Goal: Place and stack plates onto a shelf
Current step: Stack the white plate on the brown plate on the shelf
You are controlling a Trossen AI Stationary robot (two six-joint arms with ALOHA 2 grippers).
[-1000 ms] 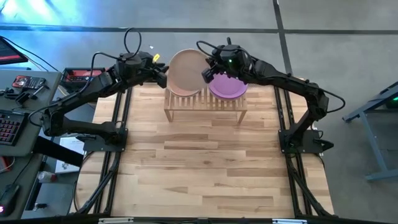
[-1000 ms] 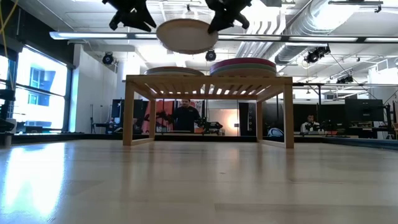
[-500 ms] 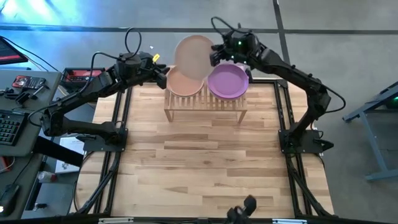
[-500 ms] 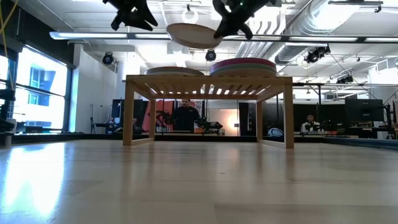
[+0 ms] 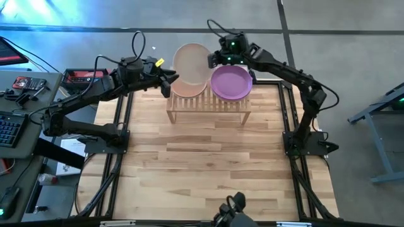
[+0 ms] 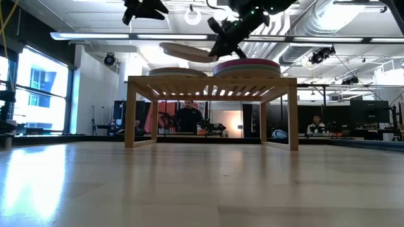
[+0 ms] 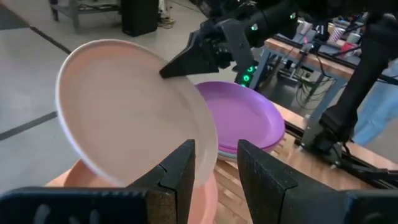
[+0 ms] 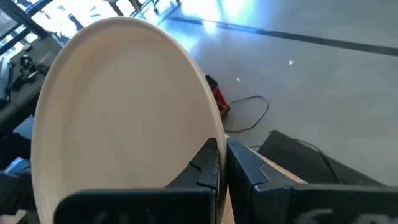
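The right tool (image 5: pixel 213 60) is pressed together on the rim of a beige plate (image 5: pixel 191 63), pinching it at the plate's 3 o'clock edge in the high view. The plate hangs tilted in the air above the left half of the shelf (image 5: pixel 208 104), its free edge sitting higher than the gripped edge in the low view. It is not touching anything below.

Directly under it, a peach plate (image 5: pixel 184 90) lies on the shelf. A stack topped by a purple plate (image 5: pixel 231 82) occupies the shelf's right half, at 3 o'clock from the held plate. The shelf stands at the 12 o'clock end of the bench (image 5: pixel 208 164).

The left tool (image 5: pixel 165 82) waits with its fingers spread, empty, just beside the shelf at its 9 o'clock side.

Step in hand, as judged: lowering the beige plate onto the peach plate.

Hazards from this position:

1. Rim grip on one edge only. The plate's weight acts away from the pinch; it may rotate or slip out during descent.
2. Tilt. If lowered as it hangs, the low edge meets the peach plate first and may push it along the slats.
3. Proximity to the purple stack. A sideways drift toward 3 o'clock would strike the tool or plate against that stack.
4. Early release would let the plate land off-centre or slide off the shelf's 12 o'clock edge.
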